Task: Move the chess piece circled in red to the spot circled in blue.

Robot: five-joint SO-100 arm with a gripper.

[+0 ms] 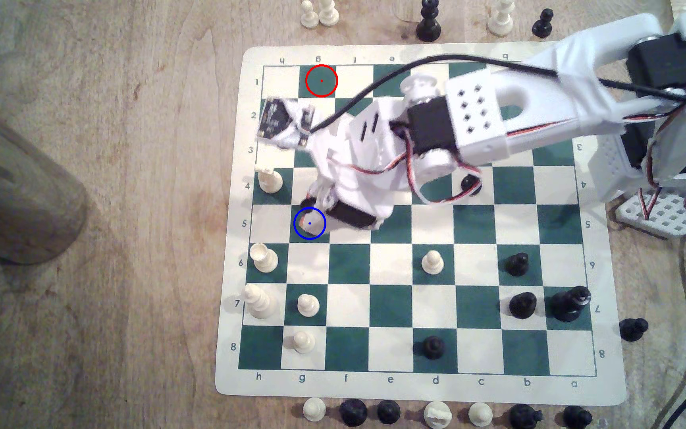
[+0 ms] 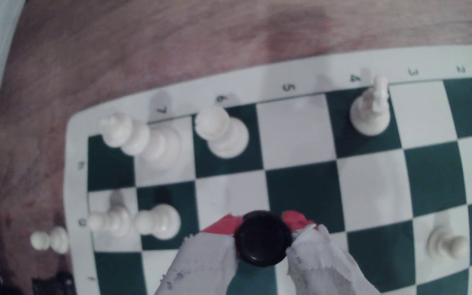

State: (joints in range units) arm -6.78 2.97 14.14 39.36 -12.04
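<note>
Tool [image 2: 261, 238] clamped on the piece [image 2: 262, 241], top facing my wrist cam, hanging over the blue spot [image 1: 309, 223] on the board [image 1: 473, 264], so I judge it's lined up to lower and release.

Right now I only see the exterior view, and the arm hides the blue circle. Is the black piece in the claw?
Observer: Yes. The wrist view shows the gripper shut on the chess piece, with one cloth-wrapped finger pressed on each side.
Operator: Is the blue-circle square free underneath?
Observer: In the wrist view, the spot, the dark green square in line with the printed 5, has no other piece on it. The chess piece overlaps its near edge. I cannot tell whether the base touches the board.
</note>
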